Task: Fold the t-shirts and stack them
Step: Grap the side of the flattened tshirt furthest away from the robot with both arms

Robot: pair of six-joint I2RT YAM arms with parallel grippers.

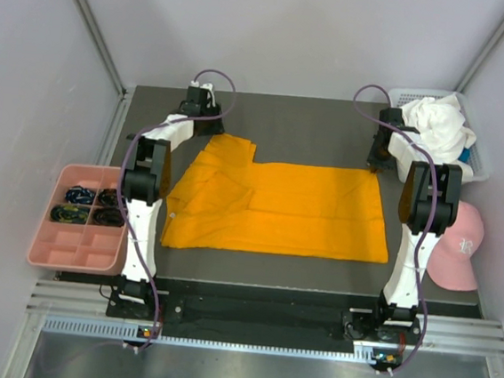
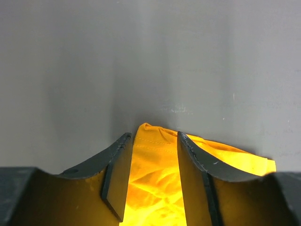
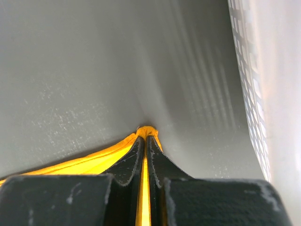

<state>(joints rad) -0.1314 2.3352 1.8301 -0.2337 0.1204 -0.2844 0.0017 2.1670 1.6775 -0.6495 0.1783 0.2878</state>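
The main danger is on the left side. The left fingers [image 2: 187,153] stand half apart, with the hem of the orange t-shirt [image 1: 295,207] between them, and as far as I can see they do not press it. If they shut on only the thin edge, or on only one of the layers there, the cloth can slip out when the arm lifts. Then one corner falls and the fold becomes crooked.

The right fingers [image 3: 140,151] are shut tight on the far right corner of the same shirt, with only a narrow strip of orange between them. Such a small bite can also slip if the pull is hard. The right arm also works just beside the basket [image 1: 479,164], so I think a wide move could push it.

The orange t-shirt lies spread on the dark surface [image 1: 329,125], between the two arms. Its right part is flat and rather smooth. Its left part is folded over itself in some layers, with soft creases and a stepped far edge. The colour is plain and bright.

The white t-shirt [image 1: 437,122] is not folded yet. It lies crumpled in the basket at the far right corner.
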